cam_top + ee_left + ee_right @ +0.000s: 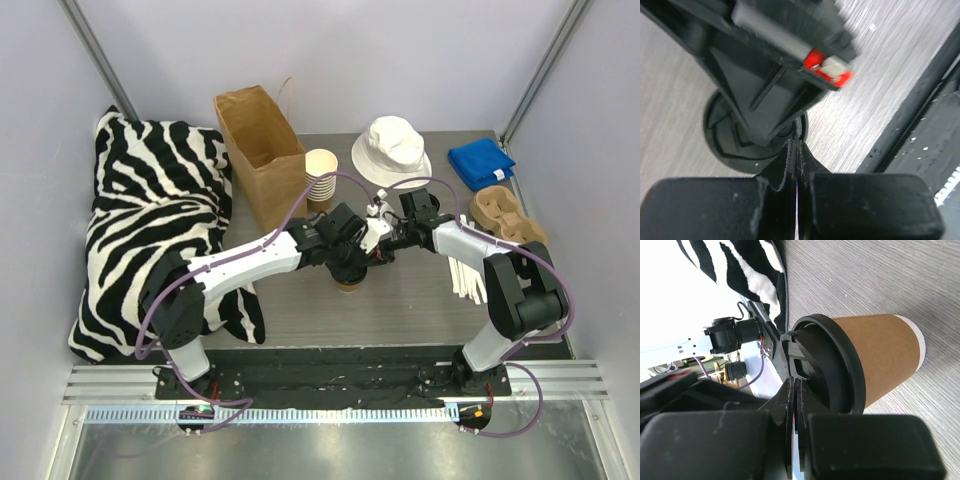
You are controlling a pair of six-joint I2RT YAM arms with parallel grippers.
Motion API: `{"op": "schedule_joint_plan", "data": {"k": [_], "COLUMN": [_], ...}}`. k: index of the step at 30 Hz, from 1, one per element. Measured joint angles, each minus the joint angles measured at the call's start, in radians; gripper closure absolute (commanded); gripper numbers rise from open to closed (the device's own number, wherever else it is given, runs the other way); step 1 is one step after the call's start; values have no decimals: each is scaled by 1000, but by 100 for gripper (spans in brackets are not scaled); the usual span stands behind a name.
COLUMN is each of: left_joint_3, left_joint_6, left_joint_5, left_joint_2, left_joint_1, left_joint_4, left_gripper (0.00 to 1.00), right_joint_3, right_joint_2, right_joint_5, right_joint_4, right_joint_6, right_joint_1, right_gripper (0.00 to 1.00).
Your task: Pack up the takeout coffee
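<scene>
Directly beneath both claws, the takeout coffee point(880, 355) stands on the counter point(890, 280); left claw point(795, 144) and right claw point(792, 384) are each pinched closed, with tips at its black lid point(842, 360).

The right end effector point(794, 390), its fingers pressed together, has its tips at the black lid point(840, 360) of the takeout coffee point(880, 350) on the grey table point(865, 275). A zebra-striped cloth point(755, 275) lies farther off.

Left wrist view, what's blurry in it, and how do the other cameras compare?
Left wrist: lid and everything near the lens soft, table grain sharper. Right wrist: takeout coffee crisp, upper-left background blown out white. Top external: evenly lit, sharp throughout.
</scene>
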Motion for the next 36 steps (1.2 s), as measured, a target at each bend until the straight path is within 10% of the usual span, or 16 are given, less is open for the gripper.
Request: {"op": "schedule_joint_plan", "data": {"k": [12, 18, 21, 28, 36], "left_joint_3": [-4, 96, 145, 175, 173], "left_joint_6": [5, 33, 45, 58, 68], "left_joint_5": [2, 51, 119, 247, 327], "left_joint_2": [16, -7, -57, -180, -291], "left_joint_1": [5, 33, 75, 190, 287], "left_joint_4": [-1, -86, -104, -146, -203], "left_gripper": [98, 63, 50, 37, 16], "right_joint_3": [11, 47, 76, 219, 307], "right_joint_2": [10, 10, 8, -51, -101], "right_joint_5": [-11, 10, 6, 27, 282], "right_joint_4": [-9, -40, -43, -116, -289], "right_joint_6": [1, -10, -9, -55, -219], "right_joint_1": [0, 1, 1, 1, 19], "right_gripper": [95, 86, 78, 25, 4]}}
